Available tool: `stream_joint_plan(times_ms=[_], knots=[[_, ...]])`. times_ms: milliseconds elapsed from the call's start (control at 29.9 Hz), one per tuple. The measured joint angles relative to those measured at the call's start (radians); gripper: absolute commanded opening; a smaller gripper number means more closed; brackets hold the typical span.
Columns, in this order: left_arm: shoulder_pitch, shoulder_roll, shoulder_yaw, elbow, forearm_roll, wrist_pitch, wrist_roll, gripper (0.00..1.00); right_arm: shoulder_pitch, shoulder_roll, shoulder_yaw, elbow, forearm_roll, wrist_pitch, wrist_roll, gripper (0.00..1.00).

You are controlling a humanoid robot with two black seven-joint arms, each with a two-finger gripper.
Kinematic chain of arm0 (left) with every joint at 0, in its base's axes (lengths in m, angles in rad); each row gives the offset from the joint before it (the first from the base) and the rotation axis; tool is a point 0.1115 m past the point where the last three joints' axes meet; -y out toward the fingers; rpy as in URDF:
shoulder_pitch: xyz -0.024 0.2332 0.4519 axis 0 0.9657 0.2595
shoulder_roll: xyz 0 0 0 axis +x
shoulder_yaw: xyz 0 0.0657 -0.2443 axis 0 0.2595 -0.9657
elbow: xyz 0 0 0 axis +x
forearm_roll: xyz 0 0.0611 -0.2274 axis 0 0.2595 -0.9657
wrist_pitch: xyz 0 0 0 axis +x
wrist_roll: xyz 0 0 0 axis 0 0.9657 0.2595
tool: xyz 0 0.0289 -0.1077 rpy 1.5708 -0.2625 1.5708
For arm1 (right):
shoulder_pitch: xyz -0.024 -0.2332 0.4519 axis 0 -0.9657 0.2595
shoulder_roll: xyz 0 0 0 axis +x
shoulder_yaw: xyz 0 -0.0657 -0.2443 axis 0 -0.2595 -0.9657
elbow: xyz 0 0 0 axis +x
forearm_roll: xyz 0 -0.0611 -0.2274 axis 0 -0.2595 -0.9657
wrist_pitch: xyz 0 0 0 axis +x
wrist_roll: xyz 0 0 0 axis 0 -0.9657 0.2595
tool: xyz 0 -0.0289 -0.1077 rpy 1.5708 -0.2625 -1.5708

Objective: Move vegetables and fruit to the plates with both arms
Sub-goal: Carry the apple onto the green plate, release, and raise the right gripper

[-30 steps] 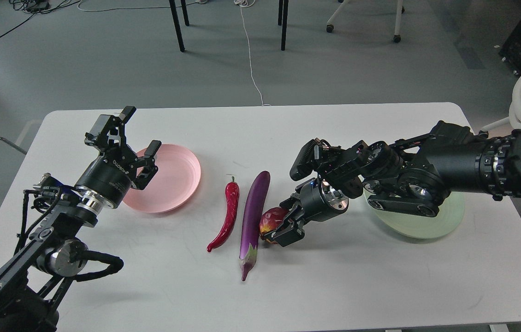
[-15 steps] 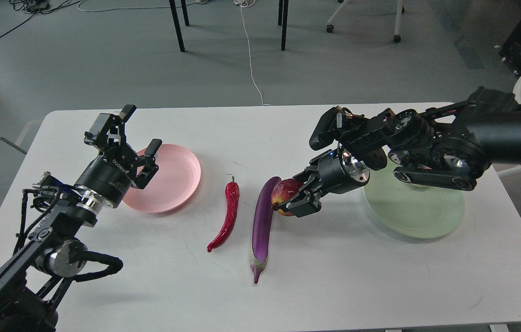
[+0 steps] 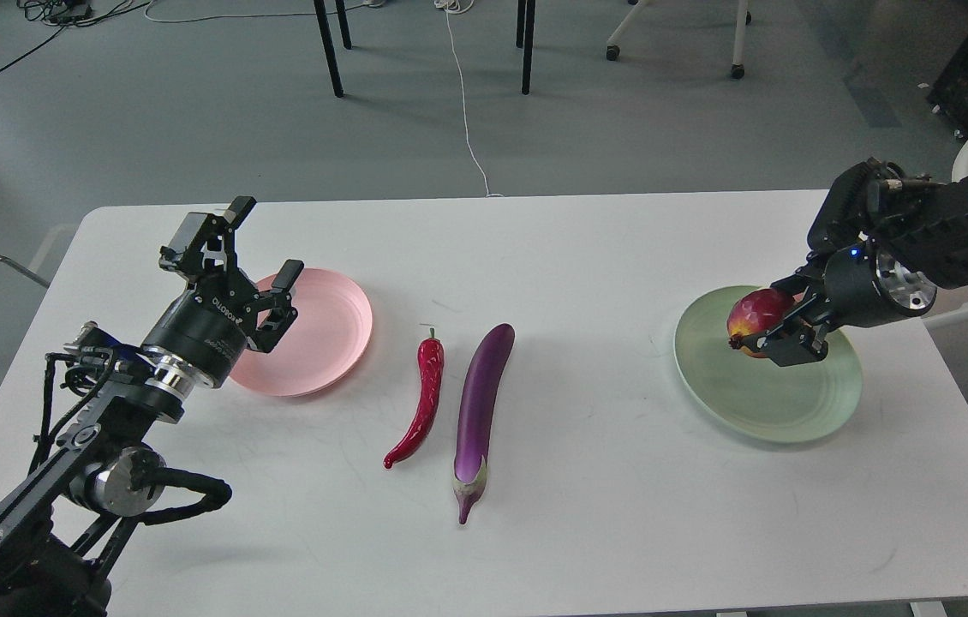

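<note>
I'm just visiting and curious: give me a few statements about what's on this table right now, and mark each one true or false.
1. The right gripper holds a pomegranate over the green plate. True.
2. The chili pepper lies on the pink plate. False; it lies on the table, beside the eggplant.
3. The left gripper has open, empty fingers. True.
4. The eggplant is already on the green plate. False; it lies on the table.
5. The pink plate holds a peach. False; no food shows on it.
</note>
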Motion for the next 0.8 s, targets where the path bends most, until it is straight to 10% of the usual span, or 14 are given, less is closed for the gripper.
stream_joint_plan(times_ms=[201,803], knots=[[0.004,0.001,0.0,-0.001,0.001,0.0,0.0,1.0,-0.075,-0.039,0.004,-0.008,-0.001,-0.007,0.0,0.82],[0.006,0.002,-0.001,-0.001,0.002,0.0,0.0,1.0,-0.111,-0.092,0.119,0.003,0.018,-0.027,0.0,0.97]])
